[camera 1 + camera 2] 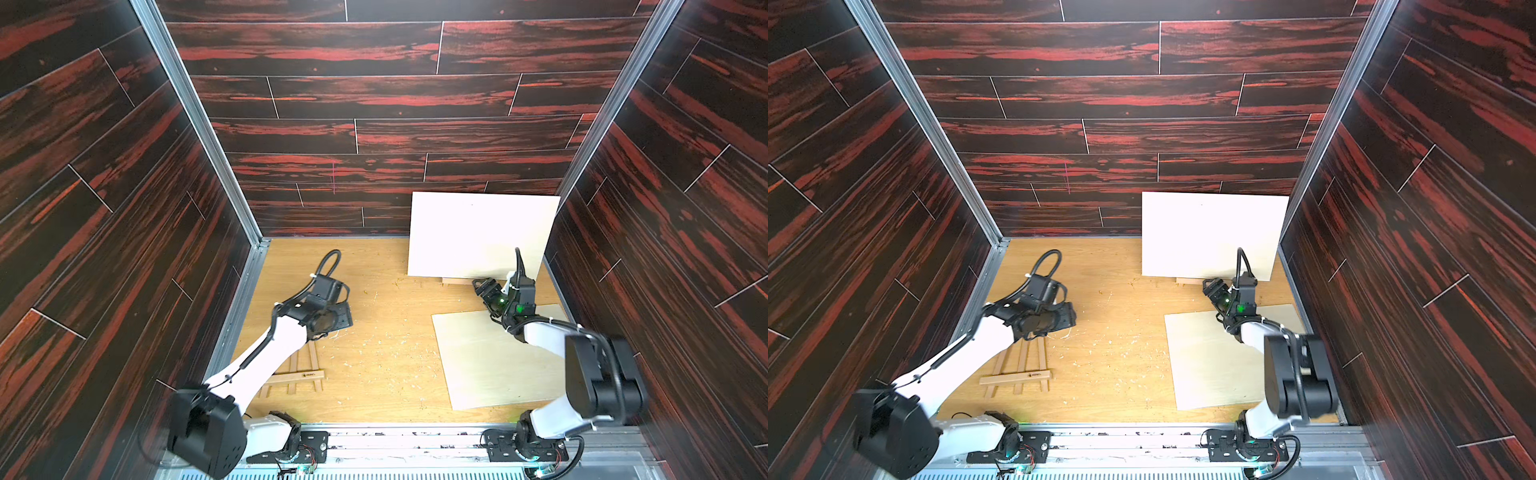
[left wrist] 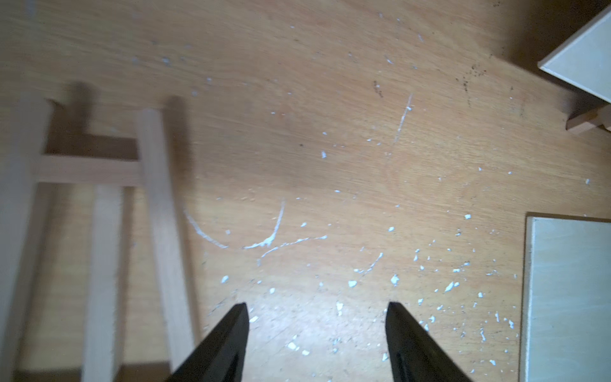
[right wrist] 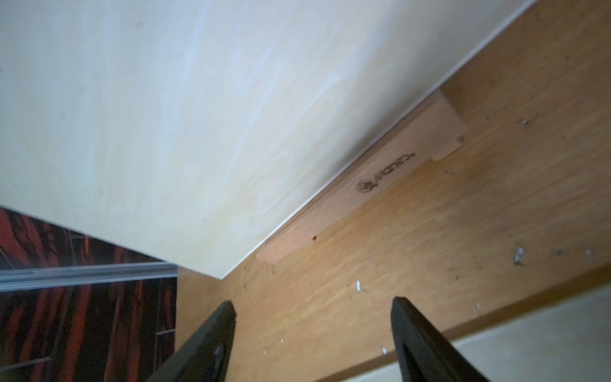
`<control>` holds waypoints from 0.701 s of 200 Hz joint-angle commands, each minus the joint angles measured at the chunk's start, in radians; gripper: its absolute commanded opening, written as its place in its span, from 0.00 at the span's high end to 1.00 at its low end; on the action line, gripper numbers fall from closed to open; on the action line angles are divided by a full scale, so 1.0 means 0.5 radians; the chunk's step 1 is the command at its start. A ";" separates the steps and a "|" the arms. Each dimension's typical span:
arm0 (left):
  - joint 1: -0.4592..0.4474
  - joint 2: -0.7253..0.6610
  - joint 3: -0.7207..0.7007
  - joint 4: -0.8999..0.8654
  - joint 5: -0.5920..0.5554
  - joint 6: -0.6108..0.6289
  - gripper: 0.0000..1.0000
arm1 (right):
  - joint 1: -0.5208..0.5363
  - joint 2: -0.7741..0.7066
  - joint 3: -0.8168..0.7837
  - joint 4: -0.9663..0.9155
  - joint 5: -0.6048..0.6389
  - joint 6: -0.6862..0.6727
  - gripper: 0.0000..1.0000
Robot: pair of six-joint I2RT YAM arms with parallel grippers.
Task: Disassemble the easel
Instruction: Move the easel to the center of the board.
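Note:
A wooden easel frame (image 1: 297,374) (image 1: 1017,376) lies flat on the floor at the near left, partly under my left arm; it is blurred in the left wrist view (image 2: 155,198). My left gripper (image 1: 344,313) (image 2: 318,307) hovers beyond the frame's far end, open, with only bare floor between its fingers. At the back right a white board (image 1: 478,237) (image 3: 198,115) stands upright on a wooden easel ledge (image 1: 457,281) (image 3: 390,172) that bears a logo. My right gripper (image 1: 482,286) (image 3: 313,303) is open and empty just in front of that ledge.
A pale board (image 1: 490,361) (image 2: 568,297) lies flat on the floor at the near right, under my right arm. White flecks and scratches (image 2: 271,238) litter the wooden floor (image 1: 386,332). Dark red panelled walls (image 1: 124,208) close in three sides.

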 commanded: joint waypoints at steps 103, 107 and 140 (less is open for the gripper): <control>-0.051 0.208 0.087 0.341 0.152 -0.034 0.19 | -0.010 0.625 0.069 1.030 -0.023 0.474 0.38; -0.051 0.210 0.086 0.342 0.155 -0.034 0.19 | -0.011 0.637 0.076 1.048 -0.023 0.477 0.38; -0.051 0.238 0.086 0.357 0.155 -0.034 0.19 | -0.010 0.722 0.128 1.092 -0.010 0.529 0.42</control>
